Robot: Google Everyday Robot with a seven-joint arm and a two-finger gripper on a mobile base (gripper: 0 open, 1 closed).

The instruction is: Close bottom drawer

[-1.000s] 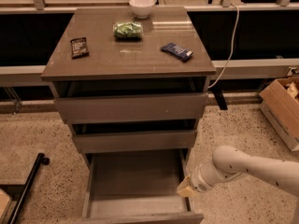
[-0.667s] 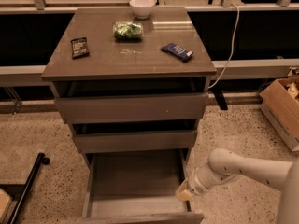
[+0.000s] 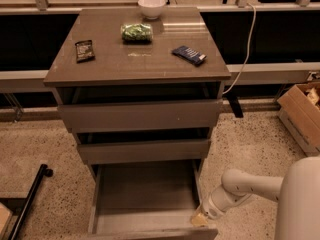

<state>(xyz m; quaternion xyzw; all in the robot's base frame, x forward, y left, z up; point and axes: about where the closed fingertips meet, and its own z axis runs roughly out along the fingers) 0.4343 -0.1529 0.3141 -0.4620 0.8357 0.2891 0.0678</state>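
So the bottom drawer (image 3: 145, 196) is pulled way out, lowest of the 3, with its grey box showing nothing inside and its front panel right at the lower edge of the camera view. The middle drawer (image 3: 142, 151) and top drawer (image 3: 140, 115) above it look pushed in or close to it. What changes over the last second is the arm: the gripper (image 3: 199, 218) sits further down and nearer the drawer's front than it does 1 second ago, when it's up alongside the right side wall. Now its yellowish tip is right at the front right corner, touching or just about touching where the side wall meets the front panel. The gripper is closed, but honestly I can't tell if it's holding anything, it just reads as a pale blob at the end of the wrist. The drawer itself looks like it's in the same spot as before, so my guess is no pushing is happening yet and this is just the arm lining up on the front panel to shove it in. The risk I see is pushing from 1 corner, which could skew the drawer on its rails. Up on the cabinet top (image 3: 125, 66) there's a bowl (image 3: 151, 6), a green bag (image 3: 136, 32) and 2 dark packets, all well clear of the action.
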